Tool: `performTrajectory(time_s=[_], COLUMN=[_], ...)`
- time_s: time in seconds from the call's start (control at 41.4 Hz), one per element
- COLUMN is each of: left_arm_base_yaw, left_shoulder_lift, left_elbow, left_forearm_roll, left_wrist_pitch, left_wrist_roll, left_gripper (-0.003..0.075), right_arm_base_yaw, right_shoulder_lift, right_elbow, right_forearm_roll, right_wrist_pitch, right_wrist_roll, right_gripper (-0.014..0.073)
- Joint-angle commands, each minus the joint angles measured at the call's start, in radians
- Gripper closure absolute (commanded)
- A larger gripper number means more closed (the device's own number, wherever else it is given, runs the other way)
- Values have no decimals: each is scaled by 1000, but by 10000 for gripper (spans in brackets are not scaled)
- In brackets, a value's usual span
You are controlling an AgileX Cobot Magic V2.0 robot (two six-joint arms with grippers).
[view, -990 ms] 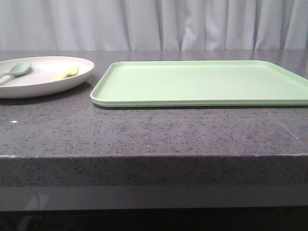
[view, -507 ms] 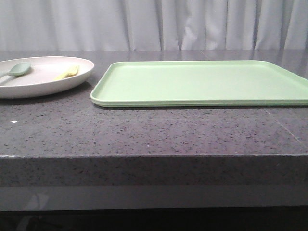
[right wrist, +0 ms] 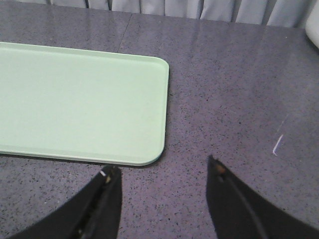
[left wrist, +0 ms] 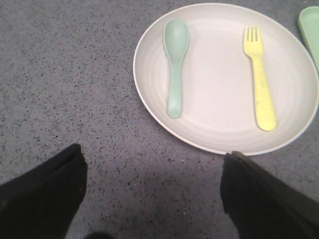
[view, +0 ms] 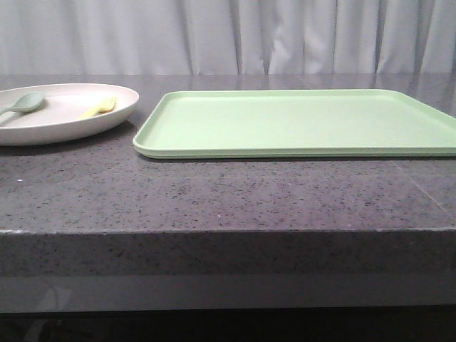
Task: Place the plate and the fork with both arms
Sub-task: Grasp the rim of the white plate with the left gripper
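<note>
Left gripper (left wrist: 154, 169): the two black fingers (left wrist: 47, 191) stand wide apart and hold nothing. They hang over bare speckled dark-grey stone tabletop (left wrist: 65, 84), close to the near edge of the large round shallow cream plate (left wrist: 214, 84) with its raised rim. One finger tip lies just beside the plate's rim; whether it touches cannot be told from this view.

Inside the plate, lying flat: a small pale-yellow plastic fork (left wrist: 260, 79) with short tines, and a grey-green plastic spoon (left wrist: 175, 64). The two lie roughly parallel and well apart, bowl and tines pointing the same way (away from the fingers). A corner of the light-green tray shows at the frame edge just past the plate.

Right gripper (right wrist: 162, 174): black fingers (right wrist: 107, 199) likewise spread wide, empty, over the grey tabletop just off one rounded corner of the flat rectangular light-green plastic tray (right wrist: 75, 99). The tray surface carries nothing.

Front view: neither arm appears. The plate (view: 64, 117) sits at the left of the table (view: 228, 199), with the fork (view: 100, 107) toward its right side and the spoon (view: 25, 103) toward its left. The tray (view: 299, 121) lies just beside the plate to the right, a narrow gap of tabletop between them. Pale grey pleated curtain (view: 228, 35) behind the table.
</note>
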Motion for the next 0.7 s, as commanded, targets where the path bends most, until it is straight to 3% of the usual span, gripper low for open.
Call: performTrajectory(time_s=[0.0, 0.338, 0.483, 0.676], left_arm_base_yaw=[31, 237, 276, 289], left_shoulder_lift=[79, 394, 509, 627], left_elbow=[-89, -281, -334, -384], left_forearm_roll=[-29, -580, -673, -716], left_wrist_pitch=[-43, 80, 119, 125], left_wrist_roll=[30, 452, 517, 523], left_gripper=[175, 175, 196, 283], right_arm_base_yaw=[-5, -5, -5, -5], right_shoulder_lift=[14, 14, 14, 14], right_elbow=[-33, -33, -33, -33], right_forearm_roll=[-4, -4, -4, -4], right_wrist_pitch=[-83, -83, -83, -83], right_wrist_roll=[-11, -11, -11, -11], right_gripper=[179, 179, 179, 179])
